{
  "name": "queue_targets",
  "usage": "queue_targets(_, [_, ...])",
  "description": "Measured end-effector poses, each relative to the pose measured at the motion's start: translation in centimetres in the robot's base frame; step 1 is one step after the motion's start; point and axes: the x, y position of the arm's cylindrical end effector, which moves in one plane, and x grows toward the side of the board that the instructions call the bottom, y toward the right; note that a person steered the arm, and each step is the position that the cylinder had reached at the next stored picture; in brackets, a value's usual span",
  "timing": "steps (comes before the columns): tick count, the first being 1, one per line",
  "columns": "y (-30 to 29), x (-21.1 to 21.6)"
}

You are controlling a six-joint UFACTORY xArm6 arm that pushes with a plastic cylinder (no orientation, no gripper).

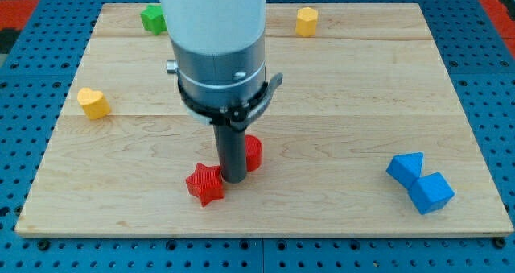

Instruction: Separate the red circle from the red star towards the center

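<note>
The red star (204, 184) lies near the board's bottom edge, left of the middle. The red circle (253, 153) sits just to its upper right, partly hidden behind the rod. My tip (233, 179) rests on the board between the two, touching or nearly touching both, with the star at its left and the circle at its upper right.
A green block (153, 18) and a yellow hexagon (306, 21) sit at the view's top. A yellow heart-like block (93, 103) is at the left. A blue triangle (405, 167) and a blue cube (431, 193) touch at the bottom right. The wooden board (338, 104) ends close below the star.
</note>
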Motion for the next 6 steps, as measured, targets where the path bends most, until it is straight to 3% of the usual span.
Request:
queue_targets(3, [8.1,-3.9])
queue_targets(6, [-4.3,-14.7])
